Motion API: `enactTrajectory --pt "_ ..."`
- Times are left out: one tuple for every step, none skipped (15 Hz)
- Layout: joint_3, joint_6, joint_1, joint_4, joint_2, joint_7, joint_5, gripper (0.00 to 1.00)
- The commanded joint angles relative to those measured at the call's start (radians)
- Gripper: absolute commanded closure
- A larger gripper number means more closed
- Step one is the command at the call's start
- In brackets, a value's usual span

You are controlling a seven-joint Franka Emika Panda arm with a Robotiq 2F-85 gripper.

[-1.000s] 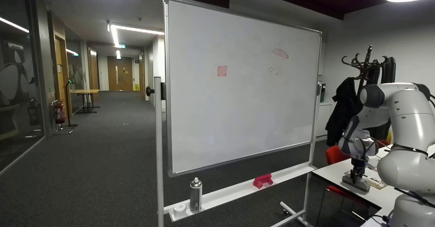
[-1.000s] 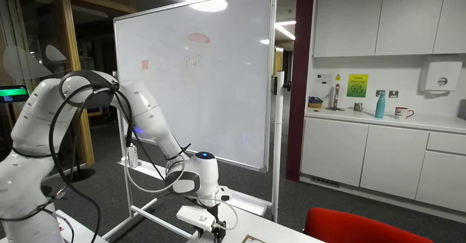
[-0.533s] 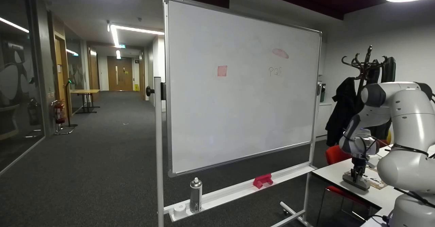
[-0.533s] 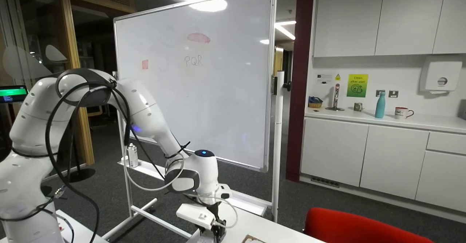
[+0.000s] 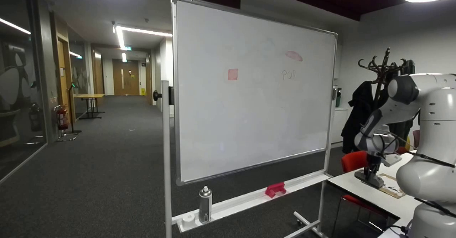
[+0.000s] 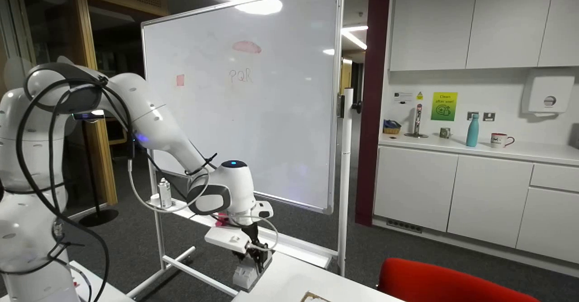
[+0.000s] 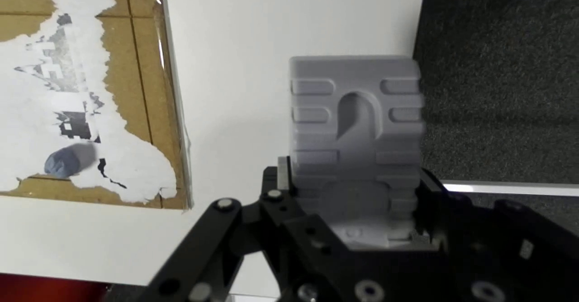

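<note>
Grey block [image 7: 357, 153]: one; moulded, roughly rectangular with rounded corners, paired rounded bars down both sides and an arch shape in the middle.
Block's place: held in the gripper [image 7: 354, 179], over the desk [image 7: 230, 89] at its edge.
Gripper's state: black, jointed, two fingers clamped on the grey block, one at each side.
Desk top: smooth, white, flat, straight-edged; dark, coarse carpet [image 7: 497, 89] beyond.
Brown panel [image 7: 122, 76]: one; flat board in shiny clear wrap, lying on the desk apart from the block.
Torn paper [image 7: 31, 107]: white, ragged-edged, across the panel.
Blue lump [image 7: 62, 162]: one; small, rounded, matte, on the panel.
Red chair back [image 6: 438, 279]: smooth, curved, beside the desk.
Whiteboard [image 5: 249, 124]: one; smooth, metal-framed; one pink square [image 5: 233, 74], one pink oval [image 5: 294, 56], three letters [image 6: 241, 75], PQR.
Ledge [image 5: 242, 205] below it: one upright spray can [image 5: 205, 206], one red angular piece [image 5: 275, 189], one short white cylinder [image 5: 188, 220].
</note>
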Motion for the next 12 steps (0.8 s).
enactTrajectory --pt "-0.047 -0.014 0.078 -0.136 -0.204 0.057 -0.034 0.65" --pt "-0.059 -0.017 0.101 -0.158 -0.243 0.071 -0.046 0.65" --pt "-0.071 -0.025 0.126 -0.182 -0.288 0.092 -0.063 0.65" --pt "-0.082 -0.032 0.148 -0.201 -0.323 0.117 -0.091 0.65" --pt "-0.091 -0.039 0.17 -0.224 -0.364 0.153 -0.128 0.65" --pt "-0.093 -0.05 0.186 -0.25 -0.409 0.192 -0.165 0.65" --pt "-0.091 -0.061 0.197 -0.273 -0.449 0.232 -0.203 0.65" --pt "-0.082 -0.072 0.206 -0.301 -0.493 0.279 -0.247 0.65" --pt "-0.073 -0.083 0.213 -0.324 -0.53 0.319 -0.283 0.65" --pt "-0.062 -0.098 0.216 -0.343 -0.563 0.358 -0.327 0.65" --pt "-0.05 -0.112 0.217 -0.355 -0.583 0.398 -0.375 0.65" --pt "-0.097 -0.09 0.246 -0.295 -0.489 0.349 -0.327 0.4"
